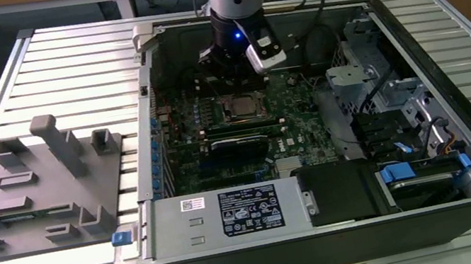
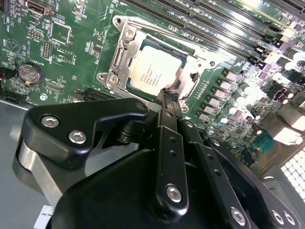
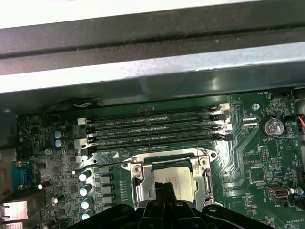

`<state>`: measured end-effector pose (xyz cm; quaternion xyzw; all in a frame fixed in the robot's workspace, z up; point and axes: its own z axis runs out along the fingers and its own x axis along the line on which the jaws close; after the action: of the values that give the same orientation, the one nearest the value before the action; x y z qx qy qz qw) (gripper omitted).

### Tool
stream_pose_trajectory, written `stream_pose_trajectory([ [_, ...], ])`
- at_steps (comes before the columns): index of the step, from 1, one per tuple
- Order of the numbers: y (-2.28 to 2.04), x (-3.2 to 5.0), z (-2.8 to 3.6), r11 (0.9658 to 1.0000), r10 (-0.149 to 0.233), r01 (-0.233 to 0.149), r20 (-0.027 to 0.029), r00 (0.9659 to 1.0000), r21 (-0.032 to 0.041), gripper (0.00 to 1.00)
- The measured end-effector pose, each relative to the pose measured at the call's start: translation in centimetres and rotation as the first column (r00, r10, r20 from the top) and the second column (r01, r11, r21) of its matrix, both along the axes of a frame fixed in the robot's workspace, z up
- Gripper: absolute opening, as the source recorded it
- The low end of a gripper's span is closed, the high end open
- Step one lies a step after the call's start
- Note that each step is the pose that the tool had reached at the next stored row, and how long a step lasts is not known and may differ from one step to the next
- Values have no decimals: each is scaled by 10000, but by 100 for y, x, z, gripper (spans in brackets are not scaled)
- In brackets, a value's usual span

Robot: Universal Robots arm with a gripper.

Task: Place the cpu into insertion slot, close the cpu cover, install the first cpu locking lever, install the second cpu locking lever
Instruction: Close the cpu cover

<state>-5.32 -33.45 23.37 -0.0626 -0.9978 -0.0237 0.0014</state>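
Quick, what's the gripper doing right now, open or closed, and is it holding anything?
Gripper: closed, fingers together, nothing visibly held; tips near the edge of the cpu, which sits under the cpu cover.

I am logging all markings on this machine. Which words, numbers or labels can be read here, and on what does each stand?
No text can be read reliably.
On the cpu: printed lines, too blurred to read.
On the black label of the power supply: white print, too small.
On the white label beside it: too small.
On the memory slots: white print, blurred.
On the board: white markings, too small.
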Motion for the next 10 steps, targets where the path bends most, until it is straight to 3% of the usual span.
stream_pose_trajectory([
  [10,0,0,-37,10000,-1,1,1,10000,2,10],
])
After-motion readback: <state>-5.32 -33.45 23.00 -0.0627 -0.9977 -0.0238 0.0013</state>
